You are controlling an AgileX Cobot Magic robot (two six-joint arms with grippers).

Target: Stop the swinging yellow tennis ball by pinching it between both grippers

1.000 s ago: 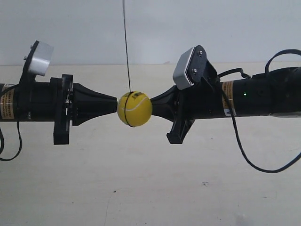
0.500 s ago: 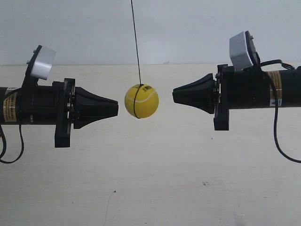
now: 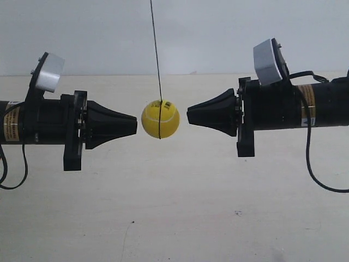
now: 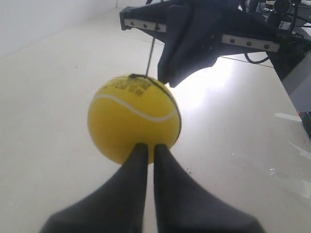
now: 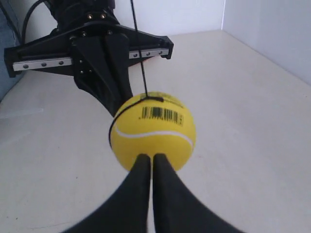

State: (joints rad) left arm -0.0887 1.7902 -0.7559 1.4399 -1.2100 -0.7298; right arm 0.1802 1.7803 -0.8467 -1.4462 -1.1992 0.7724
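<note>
The thin dark string runs off the top edge; the black barcode sticker on the bright-yellow tennis ball is unreadable.

Bright yellow tennis ball bears a white curved seam and black barcode

The arm at the exterior view's left is stretching out level. The arm at the exterior view's right is reaching in level too, sitting slightly higher. The gripper at the exterior view's left and the gripper at the exterior view's right are pointing tip to tip, apart. In the wrist views, the left gripper and the right gripper are each pressing their jaws together, with only a thin slit between them.
</note>
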